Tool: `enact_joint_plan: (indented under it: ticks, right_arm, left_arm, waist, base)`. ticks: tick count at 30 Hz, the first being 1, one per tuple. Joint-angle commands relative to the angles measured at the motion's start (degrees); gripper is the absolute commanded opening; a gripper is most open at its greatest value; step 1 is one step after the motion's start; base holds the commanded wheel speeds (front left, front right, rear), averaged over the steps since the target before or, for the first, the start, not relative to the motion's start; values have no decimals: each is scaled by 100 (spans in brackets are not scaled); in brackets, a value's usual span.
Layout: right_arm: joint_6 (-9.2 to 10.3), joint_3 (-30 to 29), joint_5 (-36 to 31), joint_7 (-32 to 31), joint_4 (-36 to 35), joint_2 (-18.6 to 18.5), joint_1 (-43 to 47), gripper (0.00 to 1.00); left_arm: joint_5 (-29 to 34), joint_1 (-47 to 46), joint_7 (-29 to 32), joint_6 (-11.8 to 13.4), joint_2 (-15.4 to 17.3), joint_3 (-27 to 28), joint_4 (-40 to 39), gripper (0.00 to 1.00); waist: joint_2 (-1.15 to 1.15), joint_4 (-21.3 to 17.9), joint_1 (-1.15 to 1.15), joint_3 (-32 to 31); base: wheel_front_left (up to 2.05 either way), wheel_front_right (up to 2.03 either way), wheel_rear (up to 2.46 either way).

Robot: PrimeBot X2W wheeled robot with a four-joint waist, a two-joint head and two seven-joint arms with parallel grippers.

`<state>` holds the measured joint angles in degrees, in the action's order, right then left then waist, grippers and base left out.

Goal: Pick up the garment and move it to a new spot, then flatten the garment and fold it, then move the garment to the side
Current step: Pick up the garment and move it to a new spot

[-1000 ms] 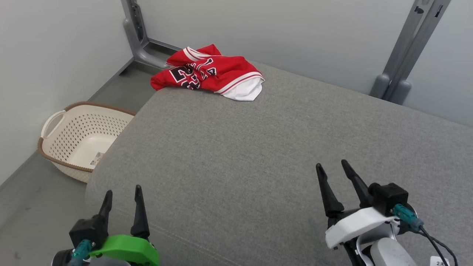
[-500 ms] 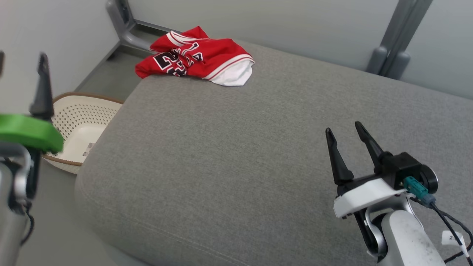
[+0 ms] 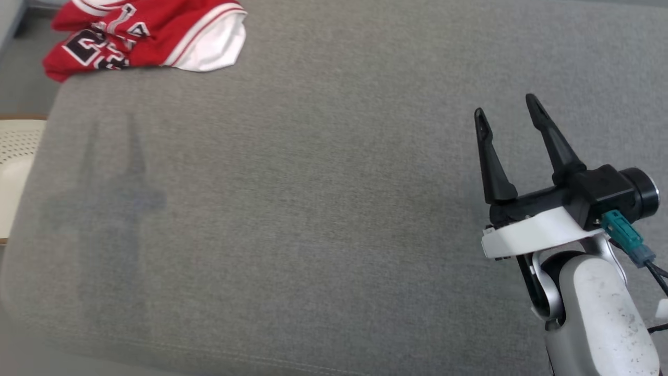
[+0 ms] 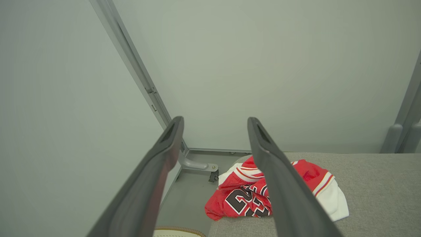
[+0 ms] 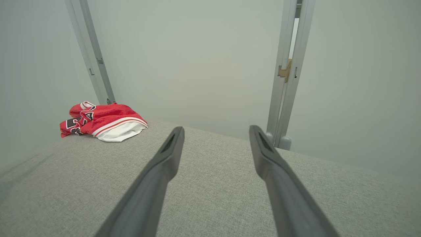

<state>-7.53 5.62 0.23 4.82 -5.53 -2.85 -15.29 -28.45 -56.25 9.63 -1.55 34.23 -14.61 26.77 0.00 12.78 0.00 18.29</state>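
Observation:
The garment (image 3: 141, 32) is a crumpled red jersey with black numbers and a white lining, lying at the far left corner of the grey cushioned surface (image 3: 313, 209). In the left wrist view the garment (image 4: 250, 194) lies ahead and below, partly behind one finger; my left gripper (image 4: 213, 123) is open and empty, raised well above it. In the right wrist view the garment (image 5: 102, 121) sits far to the left. My right gripper (image 3: 506, 112) stands open and empty over the right side of the surface, far from the jersey.
A cream perforated basket (image 3: 15, 151) sits on the floor past the surface's left edge. Grey metal posts (image 5: 287, 72) and pale walls stand behind the surface. The left arm's shadow (image 3: 115, 198) falls on the left part of the fabric.
The head camera has tilted down and shifted, so the whole scene slid. My left gripper rose and left the head view; the right gripper stayed at about the same height. The jersey lies as before.

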Motion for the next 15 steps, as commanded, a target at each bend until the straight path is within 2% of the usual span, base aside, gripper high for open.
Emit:
enact_joint_plan:
  ticks: [1, 8, 15]
  right_arm:
    - [8, 13, -9, -18, -158, -5, -79, 100]
    - [8, -21, -69, -123, -747, -5, 56, 100]
    - [9, -97, -37, -74, -865, -6, 36, 100]
  left_arm:
    - [-21, -239, 40, -70, 7, -1, 179, 100]
    - [17, -791, 215, -252, -71, -198, 1063, 100]
    - [88, -975, 480, -316, -72, -423, 1817, 100]
  waist:
    - [0, -1204, 0, 1304]
    - [0, -1442, 0, 1875]
    - [0, -1549, 0, 2186]
  base:
    - [0, 0, 0]
    - [0, 0, 0]
    - [0, 0, 0]
